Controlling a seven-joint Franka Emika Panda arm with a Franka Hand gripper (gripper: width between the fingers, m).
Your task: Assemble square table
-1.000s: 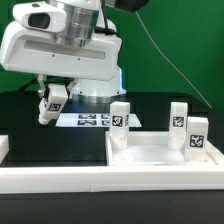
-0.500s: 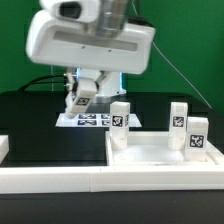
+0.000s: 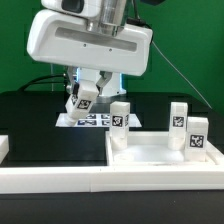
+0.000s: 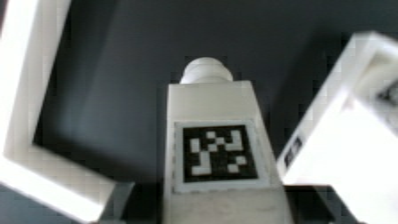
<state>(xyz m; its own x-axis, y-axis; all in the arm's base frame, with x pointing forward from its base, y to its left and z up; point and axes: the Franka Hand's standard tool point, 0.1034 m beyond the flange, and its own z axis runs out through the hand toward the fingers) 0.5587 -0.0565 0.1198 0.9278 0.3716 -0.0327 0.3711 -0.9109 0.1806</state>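
Seen from outside: a tilted white tagged leg [image 3: 82, 100] held above the black table [image 3: 30, 120], pinched between the jaws of the gripper [image 3: 85, 88], in front of the marker board [image 3: 88, 120]. At the exterior view's right, the square tabletop [image 3: 160, 152] lying flat, raised rim up. Within its rim, three more legs upright: one [image 3: 120, 124] near the left corner, two [image 3: 178, 121] [image 3: 196, 134] near the right. Along the front, a long white rail [image 3: 60, 178]. Close up from the wrist: held leg [image 4: 215, 135], tag facing the camera.
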